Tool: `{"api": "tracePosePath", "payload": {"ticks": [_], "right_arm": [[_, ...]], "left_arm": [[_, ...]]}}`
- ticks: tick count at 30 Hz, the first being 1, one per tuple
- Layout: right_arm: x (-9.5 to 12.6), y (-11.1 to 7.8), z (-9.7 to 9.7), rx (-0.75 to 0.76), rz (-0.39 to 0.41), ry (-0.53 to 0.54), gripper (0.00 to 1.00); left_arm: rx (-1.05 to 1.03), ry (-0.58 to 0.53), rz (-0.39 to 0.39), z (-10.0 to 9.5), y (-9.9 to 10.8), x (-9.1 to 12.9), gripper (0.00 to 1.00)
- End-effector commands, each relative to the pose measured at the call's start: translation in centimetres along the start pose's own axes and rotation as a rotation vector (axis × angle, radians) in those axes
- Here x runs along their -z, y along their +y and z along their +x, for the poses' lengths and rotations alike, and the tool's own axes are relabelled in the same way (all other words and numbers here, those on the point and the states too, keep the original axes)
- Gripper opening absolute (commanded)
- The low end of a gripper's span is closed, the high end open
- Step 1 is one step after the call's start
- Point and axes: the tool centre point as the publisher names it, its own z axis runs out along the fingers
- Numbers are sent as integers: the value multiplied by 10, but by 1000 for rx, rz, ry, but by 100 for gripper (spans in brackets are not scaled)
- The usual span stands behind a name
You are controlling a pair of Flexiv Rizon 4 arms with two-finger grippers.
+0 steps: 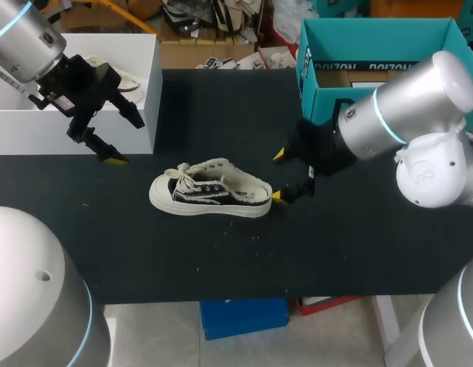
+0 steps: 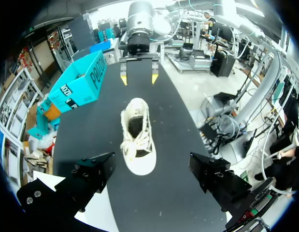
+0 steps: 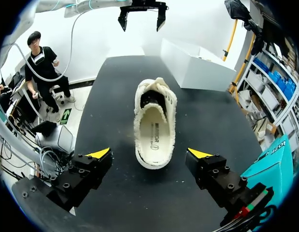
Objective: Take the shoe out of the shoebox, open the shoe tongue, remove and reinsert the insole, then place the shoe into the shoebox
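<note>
The shoe (image 1: 211, 193) is already out of the white shoebox (image 1: 374, 32) and lies flat on the black table (image 1: 221, 260), toe toward the white box (image 1: 37, 122), heel toward the right arm; the right claw (image 1: 279, 176) is wide open at the heel, one finger on each side, and in the right wrist view neither finger seems to touch the shoe; the left claw (image 1: 123, 138) is wide open too, holding nothing, up in the air near the white box, past the toe; the next job looks like pulling the tongue back so the insole (image 3: 155, 133) can come out; to do it well, the right claw should probably close softly on the heel to keep the shoe from sliding, not so hard that it squashes the soft fuzzy rim; then the left claw could come down over the laces (image 1: 183, 177), pinch only the tongue under them, and lift it toward the toe; grabbing the loose laces by mistake would tug the whole shoe along.
</note>
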Motion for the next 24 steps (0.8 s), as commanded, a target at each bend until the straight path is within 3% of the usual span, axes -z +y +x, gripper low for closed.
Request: {"api": "tracePosePath", "payload": {"ticks": [1, 12, 24], "right_arm": [[-20, -7, -7, -8, -6, 18, 100], [-41, -20, -15, -24, -30, 36, 100], [-61, -20, -21, -21, -46, 65, 100]], "left_arm": [[-2, -3, -1, 0, 1, -1, 100], [-2, -3, -1, 0, 1, -1, 100], [-2, -3, -1, 0, 1, -1, 100]]}}
